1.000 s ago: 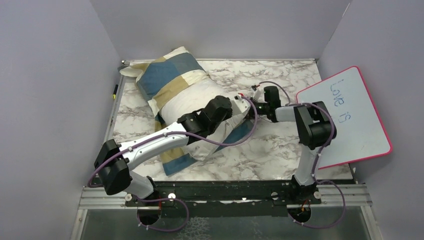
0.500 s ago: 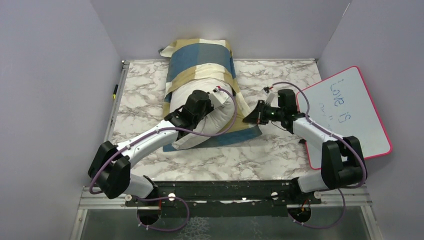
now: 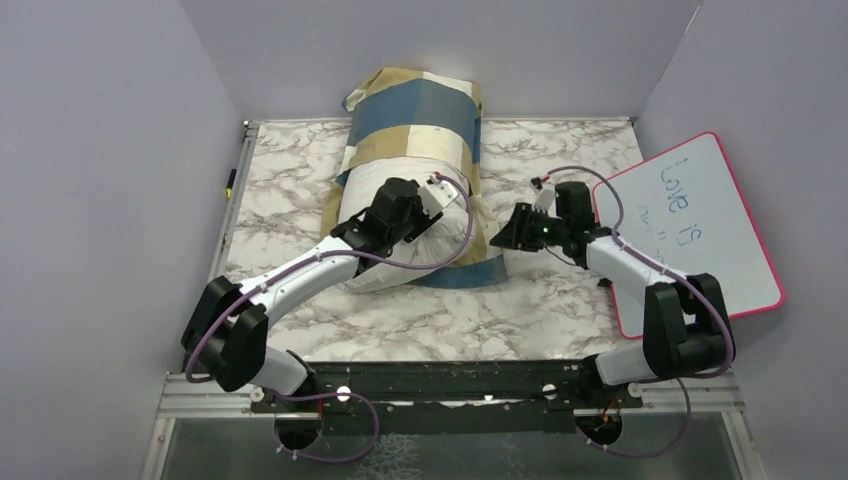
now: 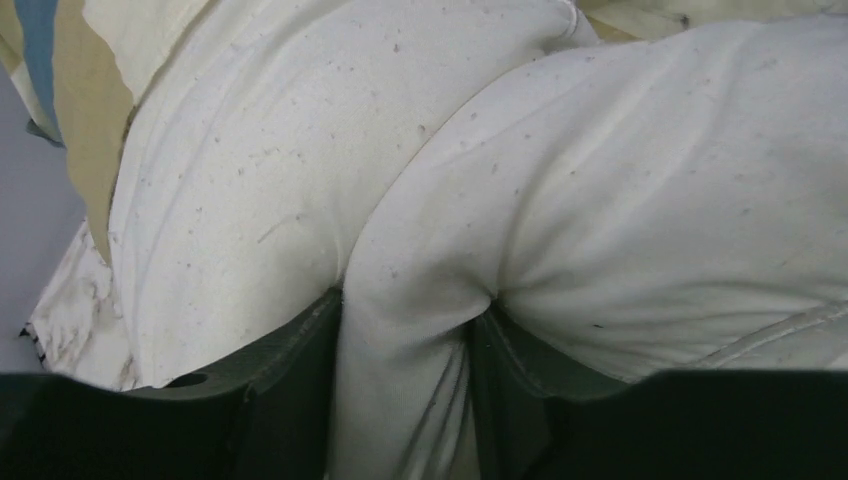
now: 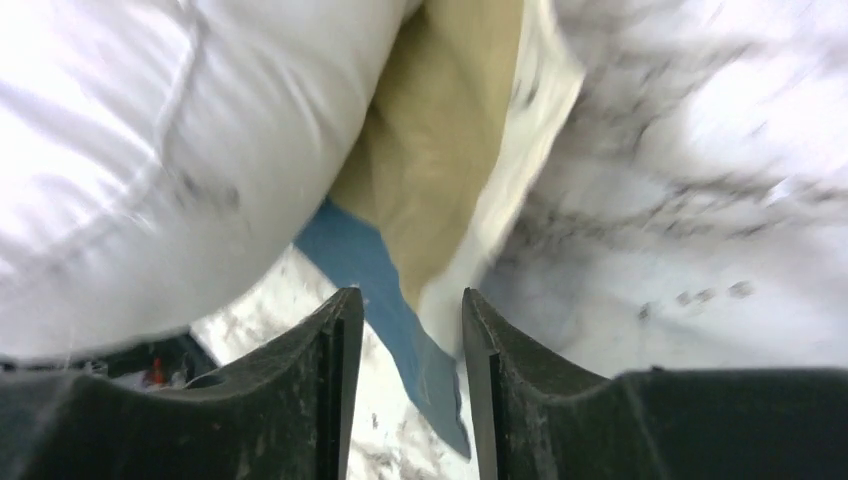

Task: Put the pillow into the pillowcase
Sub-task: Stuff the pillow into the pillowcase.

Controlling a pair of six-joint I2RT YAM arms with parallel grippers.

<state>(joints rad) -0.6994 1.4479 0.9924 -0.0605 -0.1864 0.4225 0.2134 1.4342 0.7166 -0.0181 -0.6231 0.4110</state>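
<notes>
The off-white pillow (image 3: 400, 262) lies lengthwise at the back centre. Its far half is inside the blue, tan and cream pillowcase (image 3: 420, 110); its near end bulges out bare. My left gripper (image 3: 432, 200) presses into that bare end. In the left wrist view its fingers (image 4: 410, 310) stand apart, and a creased fold of pillow (image 4: 650, 180) fills the gap between them. My right gripper (image 3: 505, 232) is at the pillowcase's near right corner. It is open (image 5: 405, 300), and the blue and tan flap (image 5: 440, 130) lies loose on the table between its fingers.
A pink-rimmed whiteboard (image 3: 700, 230) leans at the right edge, close behind the right arm. A pen (image 3: 230, 182) lies by the left wall. Grey walls close in the marble table (image 3: 560, 160) on three sides.
The pillow and pillowcase have slid a little farther toward the back wall. Both grippers' jaws have parted, and the right one has let go of the pillowcase corner.
</notes>
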